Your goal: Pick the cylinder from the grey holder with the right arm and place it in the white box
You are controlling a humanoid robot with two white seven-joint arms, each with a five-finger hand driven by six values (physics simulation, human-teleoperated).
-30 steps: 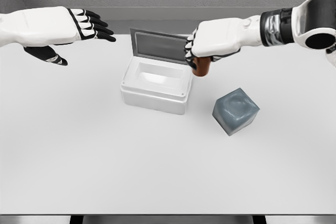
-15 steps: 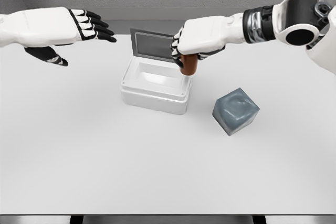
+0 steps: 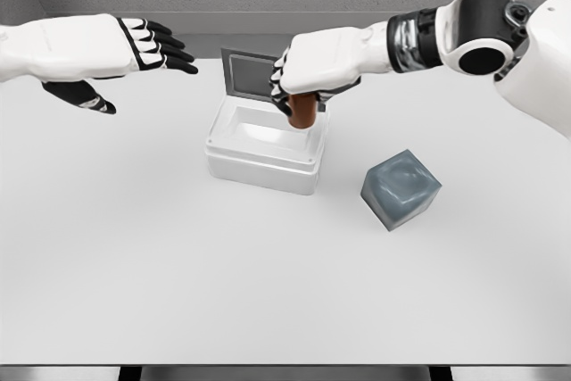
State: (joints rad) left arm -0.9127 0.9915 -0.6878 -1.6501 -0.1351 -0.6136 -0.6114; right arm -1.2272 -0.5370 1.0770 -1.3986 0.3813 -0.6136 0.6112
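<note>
R hand (image 3: 308,73) curled tight round brown cylinder (image 3: 302,113), upright, held over the white box (image 3: 265,144) at its back-right corner, lower end just above the open cavity. Box lid (image 3: 248,74) up, leaning back. Box sits mid-bench (image 3: 178,265), toward far edge. Grey holder (image 3: 401,188) to its right, nearer front, apart. L hand (image 3: 147,45) hovers over far-left corner, fingers straight, loose, holding nothing.

Bright, even render — soft shadows
</note>
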